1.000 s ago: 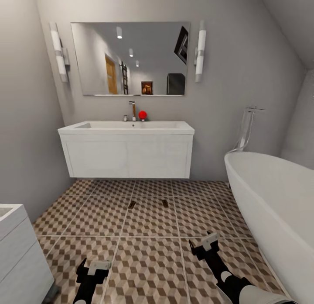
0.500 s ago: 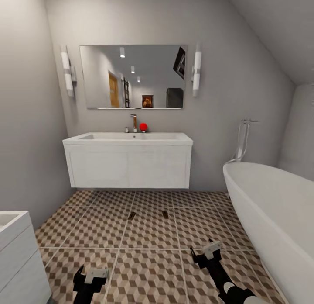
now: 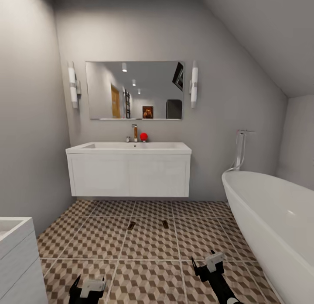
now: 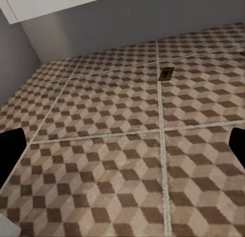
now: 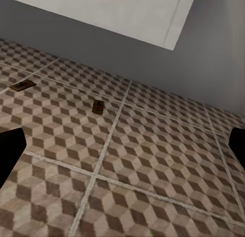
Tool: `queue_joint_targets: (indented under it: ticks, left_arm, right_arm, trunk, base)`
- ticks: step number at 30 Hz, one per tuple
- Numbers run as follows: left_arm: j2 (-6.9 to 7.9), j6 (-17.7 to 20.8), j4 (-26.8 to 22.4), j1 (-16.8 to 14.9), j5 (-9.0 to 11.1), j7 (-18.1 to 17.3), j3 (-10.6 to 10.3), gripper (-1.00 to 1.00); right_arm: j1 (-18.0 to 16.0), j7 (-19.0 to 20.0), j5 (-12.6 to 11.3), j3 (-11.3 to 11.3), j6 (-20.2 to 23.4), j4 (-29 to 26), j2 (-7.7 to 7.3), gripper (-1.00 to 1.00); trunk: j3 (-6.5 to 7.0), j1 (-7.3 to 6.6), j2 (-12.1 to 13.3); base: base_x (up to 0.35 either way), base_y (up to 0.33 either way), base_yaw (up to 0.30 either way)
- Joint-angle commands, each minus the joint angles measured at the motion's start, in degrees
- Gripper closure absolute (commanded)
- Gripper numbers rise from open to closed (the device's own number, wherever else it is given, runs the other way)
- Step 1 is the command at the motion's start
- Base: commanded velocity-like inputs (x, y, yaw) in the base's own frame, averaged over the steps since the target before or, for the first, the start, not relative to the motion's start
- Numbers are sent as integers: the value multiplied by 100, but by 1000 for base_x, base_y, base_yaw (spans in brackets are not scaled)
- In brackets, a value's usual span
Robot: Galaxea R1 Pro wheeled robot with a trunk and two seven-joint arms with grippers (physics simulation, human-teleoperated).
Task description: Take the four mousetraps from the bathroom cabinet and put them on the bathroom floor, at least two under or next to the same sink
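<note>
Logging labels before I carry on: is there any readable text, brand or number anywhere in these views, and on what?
None readable.
Mousetraps on the bathroom floor: too small to show any print.
Framed picture reflected in the mirror: too blurred to read.

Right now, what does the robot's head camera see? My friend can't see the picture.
Two mousetraps lie on the patterned bathroom floor before a white sink, with a bathtub alongside.

Grey walls meet a ceiling sloping down at two o'clock. A mirror hangs at twelve between two wall lights. A white bathtub curves at four.
</note>
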Motion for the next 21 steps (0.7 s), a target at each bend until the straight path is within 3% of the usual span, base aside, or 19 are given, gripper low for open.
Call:
queue_joint_targets:
  ticks: [1,21]
  left_arm:
    - [-1,-26,20,3,-18,50,-49,-100]
    - [-46,5,29,132,-7,61,-49,-100]
  right_arm:
    - [7,-56,58,13,-7,3,0,-100]
    - [51,-51,43,13,20,10,57,-100]
  trunk:
    - [3,-1,-3]
    - [60,-1,-3]
  base:
    - [0,0,0]
    - [0,0,0]
